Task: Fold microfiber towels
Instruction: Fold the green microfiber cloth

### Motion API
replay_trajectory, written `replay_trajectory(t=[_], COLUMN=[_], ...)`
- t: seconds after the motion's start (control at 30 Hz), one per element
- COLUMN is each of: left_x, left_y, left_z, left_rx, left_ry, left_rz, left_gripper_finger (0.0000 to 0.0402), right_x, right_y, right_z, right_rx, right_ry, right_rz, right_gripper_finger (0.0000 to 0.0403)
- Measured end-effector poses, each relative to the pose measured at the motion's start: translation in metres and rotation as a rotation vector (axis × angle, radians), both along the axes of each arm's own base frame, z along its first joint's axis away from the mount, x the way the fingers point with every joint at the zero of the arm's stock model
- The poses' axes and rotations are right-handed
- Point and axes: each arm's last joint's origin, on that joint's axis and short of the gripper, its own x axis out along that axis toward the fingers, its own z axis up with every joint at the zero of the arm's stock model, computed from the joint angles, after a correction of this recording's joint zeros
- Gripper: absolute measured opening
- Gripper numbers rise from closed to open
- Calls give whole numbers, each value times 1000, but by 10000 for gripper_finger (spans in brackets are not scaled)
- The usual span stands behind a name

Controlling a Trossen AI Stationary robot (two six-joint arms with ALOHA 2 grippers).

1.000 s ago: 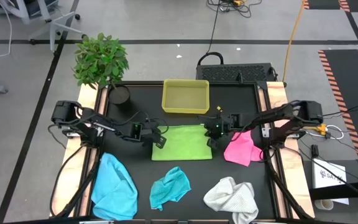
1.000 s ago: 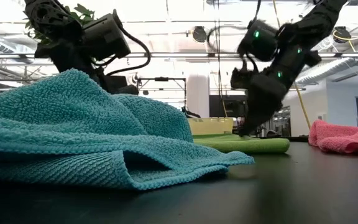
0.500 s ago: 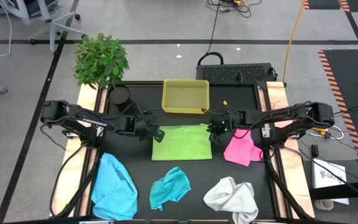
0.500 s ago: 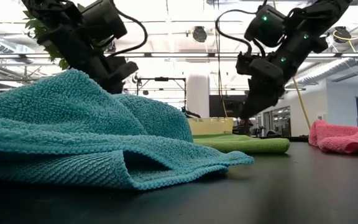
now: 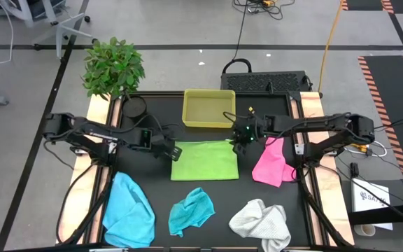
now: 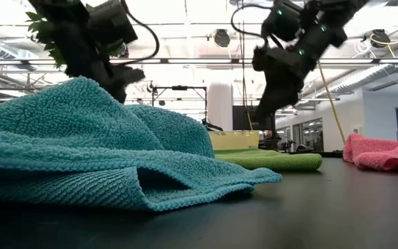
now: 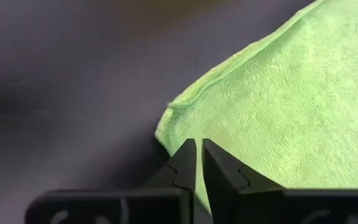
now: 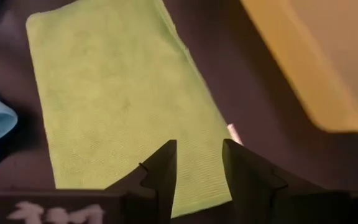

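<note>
- Lime towel (image 5: pixel 204 160) is lying flat and folded in the table's (image 5: pixel 257 203) middle in the high view, just before the yellow tray (image 5: pixel 208 109). My left gripper (image 5: pixel 174 150) is sitting at its left far corner, my right gripper (image 5: pixel 240 140) at its right far corner. Pink towel (image 5: pixel 271 163) is lying right of the lime one; blue towel (image 5: pixel 128 208), teal towel (image 5: pixel 190 210) and white towel (image 5: pixel 261 222) are lying crumpled along the near edge. A plant (image 5: pixel 114 66) is standing at the far left corner.
- Teal towel (image 6: pixel 95 149) is filling the low view's foreground, with the lime towel (image 6: pixel 271 161) flat behind it and the pink one (image 6: pixel 385 152) at the right. Both my arms are hanging above the cloth.
- Left wrist view is showing my left gripper (image 7: pixel 199 155) clenched, its fingers nearly touching, empty, just over the lime towel's (image 7: pixel 278 112) corner.
- Right wrist view is showing my right gripper (image 8: pixel 199 165) released, fingers apart, holding nothing, above the lime towel's (image 8: pixel 123 99) edge, with the tray (image 8: pixel 316 62) beside it.
</note>
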Motion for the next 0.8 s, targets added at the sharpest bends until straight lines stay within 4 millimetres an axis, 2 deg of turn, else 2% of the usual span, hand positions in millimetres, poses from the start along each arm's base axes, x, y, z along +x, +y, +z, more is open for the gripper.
replay_trajectory(t=[0.17, 0.27, 0.47, 0.57, 0.8], left_x=[1, 0, -4, -6, -9], left_y=[0, 1, 10, 15, 29], left_z=[41, 55, 52, 49, 49], left_rx=[33, 54, -11, -2, -14], left_ry=[73, 123, 164, 194, 185], left_rz=[-67, -105, -122, -98, 31], left_gripper_finger=[5, 23, 79, 105, 145], right_x=[6, 3, 3, 7, -4], right_y=[-2, -2, -2, -3, -2], right_z=[33, 34, 23, 15, -28], right_rx=[-24, -29, 48, 32, 82], right_ry=[33, 76, 152, 158, 170], right_rz=[28, 12, -76, -88, -170], right_gripper_finger=[123, 123, 123, 123, 123])
